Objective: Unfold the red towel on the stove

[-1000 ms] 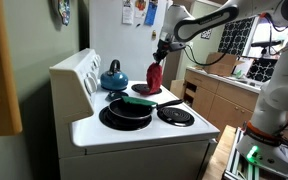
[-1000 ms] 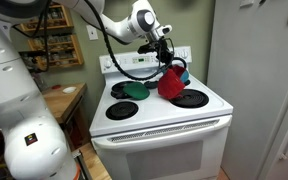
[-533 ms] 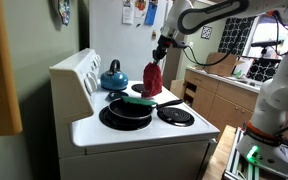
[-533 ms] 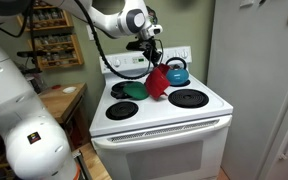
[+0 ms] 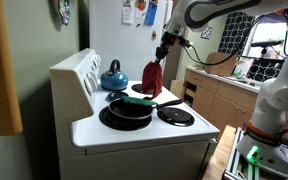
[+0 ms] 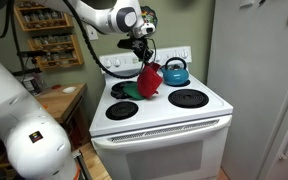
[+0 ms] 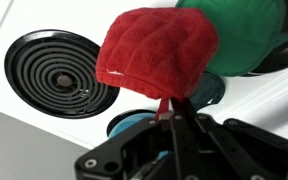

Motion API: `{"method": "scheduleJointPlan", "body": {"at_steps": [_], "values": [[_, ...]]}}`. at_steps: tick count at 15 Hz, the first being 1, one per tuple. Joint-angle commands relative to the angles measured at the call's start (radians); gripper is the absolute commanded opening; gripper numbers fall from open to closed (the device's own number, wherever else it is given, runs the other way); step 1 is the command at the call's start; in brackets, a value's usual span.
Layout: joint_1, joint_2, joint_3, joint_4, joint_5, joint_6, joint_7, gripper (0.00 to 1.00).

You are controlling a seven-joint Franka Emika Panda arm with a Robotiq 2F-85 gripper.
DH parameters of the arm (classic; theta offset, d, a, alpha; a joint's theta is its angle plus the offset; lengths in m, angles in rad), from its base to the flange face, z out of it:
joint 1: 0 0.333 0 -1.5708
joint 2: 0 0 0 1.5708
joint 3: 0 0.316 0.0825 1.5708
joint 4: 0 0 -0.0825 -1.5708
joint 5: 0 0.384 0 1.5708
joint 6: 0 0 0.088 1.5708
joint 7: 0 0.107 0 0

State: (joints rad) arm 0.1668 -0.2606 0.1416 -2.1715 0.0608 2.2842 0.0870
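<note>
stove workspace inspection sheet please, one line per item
surface: white stove, coil burners showing
job's things: red towel hangs bunched above the burners, not unfolded
clutter: blue kettle at the back; black pan with green pot holder across it
grippers: gripper shut on the red towel's top
cables: black cable loops off the arm
surroundings: white refrigerator beside the stove; wooden cabinets; spice shelf

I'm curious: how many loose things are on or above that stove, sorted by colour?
Red: 1, towel
Blue: 1, kettle
Green: 1, pot holder
Black: 1, pan
Dark teal: 1, spoon rest
Total: 5
</note>
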Motion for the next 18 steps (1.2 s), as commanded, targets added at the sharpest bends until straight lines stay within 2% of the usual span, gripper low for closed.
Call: {"method": "scheduleJointPlan", "body": {"at_steps": [1, 2, 4, 5, 7, 8, 10, 11, 16, 18], "values": [[-0.040, -0.115, 0.036, -0.099, -0.057, 0.038, 0.123, 0.01], [-0.046, -0.128, 0.037, -0.105, -0.056, 0.025, 0.147, 0.01], [0.005, -0.142, -0.001, -0.115, 0.044, -0.020, 0.026, 0.01], [-0.064, -0.168, 0.044, -0.137, -0.071, -0.018, 0.178, 0.01], [-0.022, -0.182, 0.009, -0.148, 0.001, -0.048, 0.087, 0.01], [-0.023, -0.194, 0.011, -0.155, 0.000, -0.066, 0.086, 0.01], [-0.078, -0.204, 0.044, -0.161, -0.083, -0.115, 0.189, 0.01], [-0.084, -0.192, 0.039, -0.159, -0.089, -0.118, 0.193, 0.01], [-0.187, -0.094, -0.006, -0.162, -0.202, -0.012, 0.224, 0.01], [-0.226, -0.031, -0.030, -0.162, -0.244, 0.065, 0.212, 0.01]]}}
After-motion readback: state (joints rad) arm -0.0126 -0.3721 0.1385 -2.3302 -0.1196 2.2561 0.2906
